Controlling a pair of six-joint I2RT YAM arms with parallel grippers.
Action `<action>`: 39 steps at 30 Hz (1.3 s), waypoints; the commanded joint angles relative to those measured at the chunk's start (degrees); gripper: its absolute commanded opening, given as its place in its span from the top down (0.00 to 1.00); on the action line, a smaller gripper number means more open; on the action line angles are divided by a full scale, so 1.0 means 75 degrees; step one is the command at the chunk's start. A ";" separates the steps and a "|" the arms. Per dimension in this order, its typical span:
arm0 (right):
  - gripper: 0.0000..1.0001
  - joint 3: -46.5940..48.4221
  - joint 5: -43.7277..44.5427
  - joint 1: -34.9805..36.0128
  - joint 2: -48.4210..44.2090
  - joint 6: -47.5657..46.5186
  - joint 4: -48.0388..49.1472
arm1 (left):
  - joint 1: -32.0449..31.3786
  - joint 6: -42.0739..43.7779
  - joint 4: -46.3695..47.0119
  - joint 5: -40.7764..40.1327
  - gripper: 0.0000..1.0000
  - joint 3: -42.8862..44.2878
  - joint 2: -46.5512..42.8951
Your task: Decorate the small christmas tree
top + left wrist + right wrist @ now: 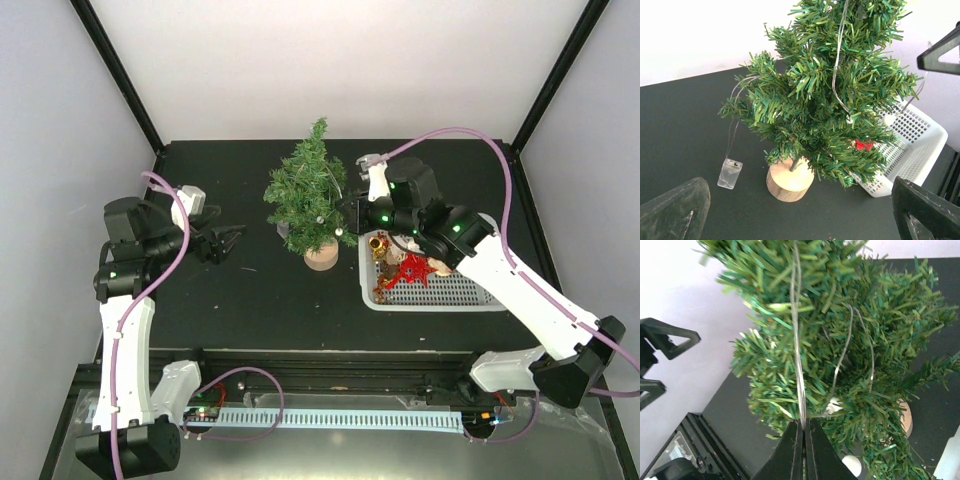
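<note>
Small christmas tree [308,195] of bristly dark-green needles, tapering to a point, stands upright on its round light-wooden base [321,258] near the middle of the black bench [250,300]. A thin silver wire [798,340] is draped down through its branches, with a small white round bulb [889,120] on it at the tree's right side. One strand runs off the left branches down to a small clear plastic box [730,173], which lies flat on the bench just left of the base.

The right claw [803,426] is at the tree's right flank, its two dark fingers pressed together and clamped on the wire, which rises taut from between the tips into the needles. From above, this claw [348,208] reaches in over the far-left corner of a white perforated plastic basket [440,290]. The basket sits just right of the tree and holds a red star ornament [412,270] and a gold bell [378,243], among other pieces too small to tell.

The left claw [232,240] hangs to the left of the tree, well apart from it, with its fingers [677,210] spread wide and nothing between them.
</note>
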 commanded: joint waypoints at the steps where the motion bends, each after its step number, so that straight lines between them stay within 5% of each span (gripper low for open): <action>1: 0.99 -0.0206 0.0182 -0.0031 0.0158 -0.0110 -0.0044 | 0.0071 -0.0022 0.0130 0.0126 0.01 0.0021 -0.0075; 6: 0.96 -0.0254 0.0157 -0.0033 0.0361 -0.0124 -0.0053 | 0.0065 -0.0010 0.0145 0.0121 0.01 0.0016 -0.0064; 10: 0.65 -0.0095 0.0296 -0.0030 0.0392 -0.0172 -0.0256 | 0.0072 -0.0010 0.0136 0.0114 0.01 0.0031 -0.0041; 14: 0.51 -0.0048 0.0450 -0.0038 0.0123 -0.0190 -0.0285 | 0.0075 -0.0016 0.0149 0.0120 0.01 0.0034 -0.0008; 30: 0.41 -0.0394 0.1845 -0.0027 -0.0825 -0.0172 -0.1753 | 0.0110 0.0656 -0.0615 -0.0606 0.01 0.0763 0.0214; 39: 0.37 -0.0686 0.2093 -0.0893 -0.1318 0.0085 -0.2508 | 0.2093 0.1230 -0.2511 0.0321 0.01 0.2372 0.2254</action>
